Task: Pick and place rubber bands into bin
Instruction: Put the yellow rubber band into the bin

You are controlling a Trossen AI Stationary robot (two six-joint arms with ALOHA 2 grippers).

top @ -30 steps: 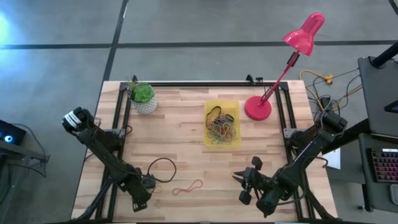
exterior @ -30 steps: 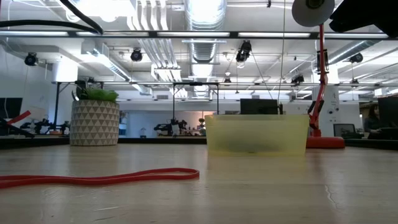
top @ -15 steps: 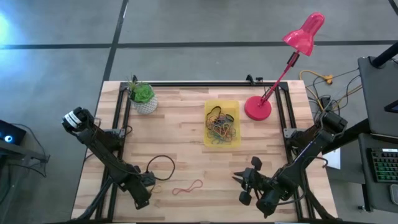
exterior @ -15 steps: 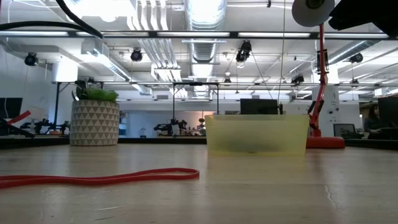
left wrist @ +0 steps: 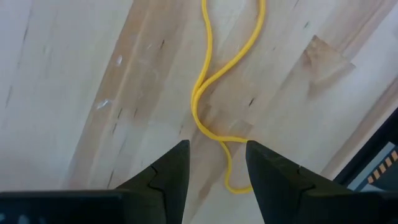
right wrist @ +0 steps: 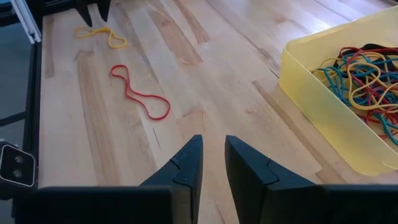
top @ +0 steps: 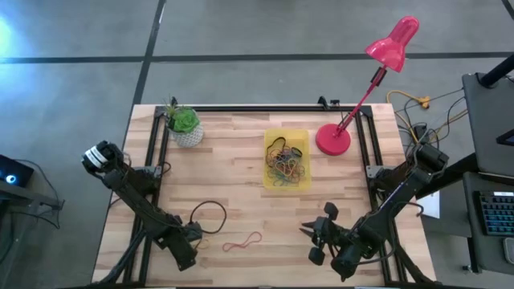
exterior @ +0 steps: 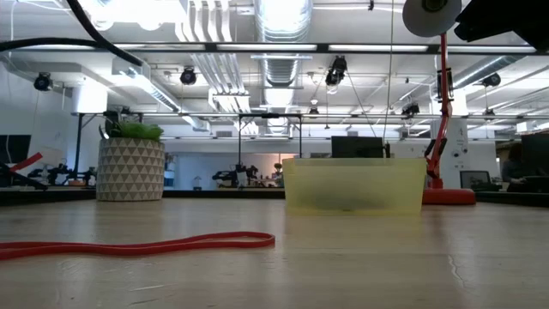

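Observation:
A yellow rubber band (left wrist: 208, 81) lies flat on the wooden table. My left gripper (left wrist: 216, 152) hovers over its near end, pointing steeply down and open, one finger on either side of the band's line. In the high view that gripper (top: 191, 235) is near the table's front left. A red rubber band (top: 242, 241) lies just to its right and also shows in the low view (exterior: 137, 247). The yellow bin (top: 287, 133) stands at the table's middle back, holding several coloured rubber bands (right wrist: 360, 74). My right gripper (right wrist: 213, 149) waits at the front right, narrowly open, with nothing between its fingers.
A white pot with a green plant (top: 185, 127) stands at the back left. A red desk lamp's base (top: 332, 139) sits right of the bin. A black cable loop (top: 209, 215) hangs by my left arm. Bare wood lies between the red band and the bin.
My left gripper has rolled a little about the line it points along while staying over the yellow band. Its black cable has shifted slightly with it. The bands and the bin lie as before.

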